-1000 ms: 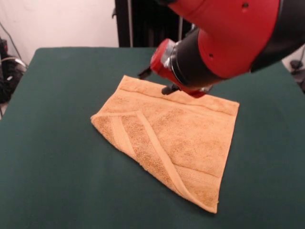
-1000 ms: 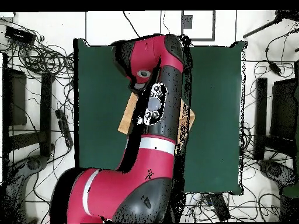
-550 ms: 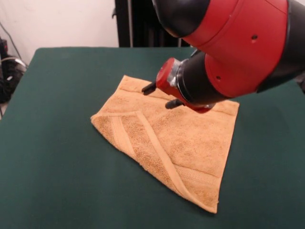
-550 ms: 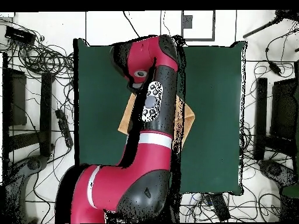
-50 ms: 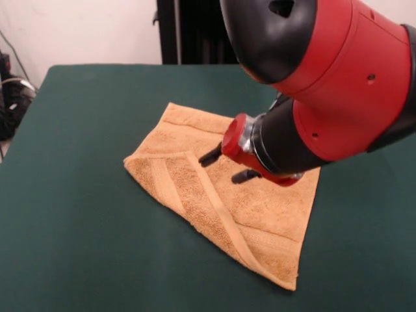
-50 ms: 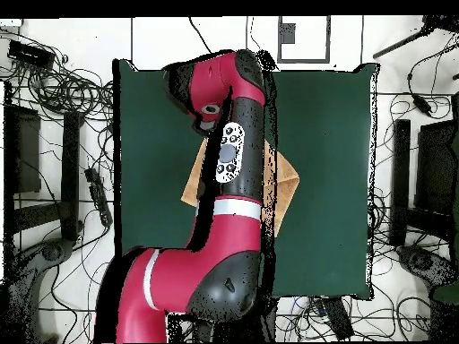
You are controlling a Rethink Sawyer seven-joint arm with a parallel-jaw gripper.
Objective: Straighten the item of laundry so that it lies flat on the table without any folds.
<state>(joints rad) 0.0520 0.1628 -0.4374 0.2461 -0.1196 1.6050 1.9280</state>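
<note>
The item of laundry [image 5: 260, 195] is a golden-orange towel lying on the dark green table [image 5: 78, 214], with its near left part folded over so a woven band runs diagonally across it. My gripper [image 5: 224, 166] hangs just above the towel's middle, open, with nothing between its two dark fingers. In the overhead view the arm covers most of the towel [image 6: 285, 184]; only its edges show on both sides, and the gripper is hidden there.
Cables and dark equipment [image 6: 54, 179] lie on the floor round the table [image 6: 332, 134]. A dark stand [image 5: 188, 32] rises behind the table's far edge.
The arm has swung toward the near side, carrying the gripper from the towel's far edge to over its middle. The towel has not moved.
</note>
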